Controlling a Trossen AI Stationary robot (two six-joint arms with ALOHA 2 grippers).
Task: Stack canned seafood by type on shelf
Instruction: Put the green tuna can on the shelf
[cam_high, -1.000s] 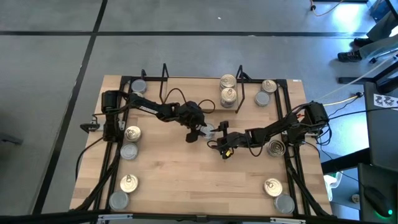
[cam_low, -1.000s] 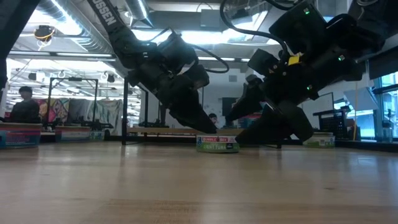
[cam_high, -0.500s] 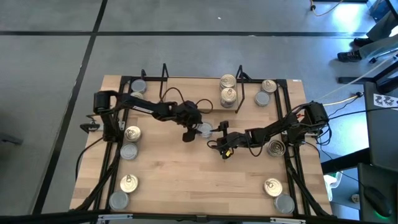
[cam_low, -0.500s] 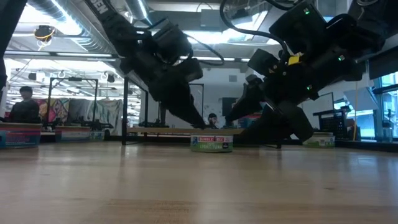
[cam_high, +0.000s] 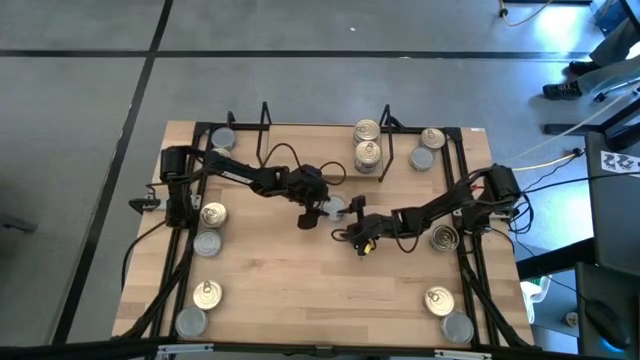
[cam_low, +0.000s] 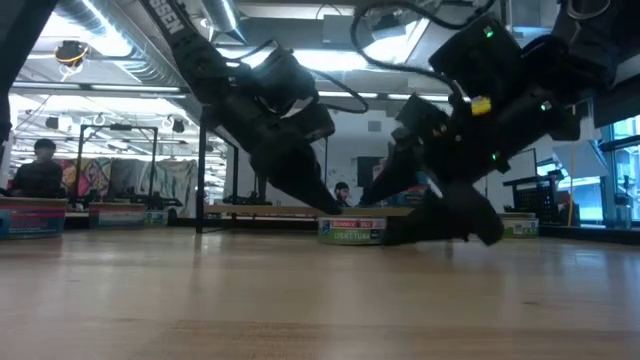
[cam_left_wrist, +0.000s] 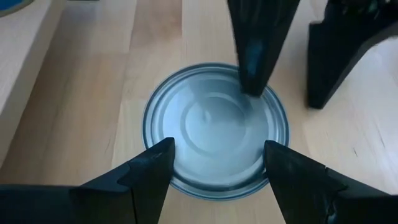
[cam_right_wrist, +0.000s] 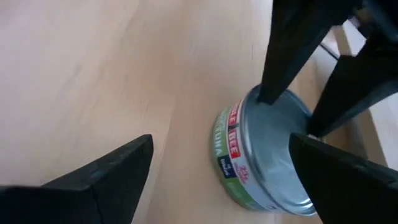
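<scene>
My left fingers (cam_left_wrist: 214, 165) are part open over a silver-lidded tin (cam_left_wrist: 216, 127) that stands flat on the table (cam_high: 300, 290) near its middle, both fingertips above the lid. My right fingers (cam_right_wrist: 217, 165) are wide apart, low over the wood just beside the same tin (cam_right_wrist: 264, 152), whose green and red label faces them. The shelf (cam_high: 320, 125) sits along the far edge, with two gold-lidded tins (cam_high: 367, 143) at its right end.
</scene>
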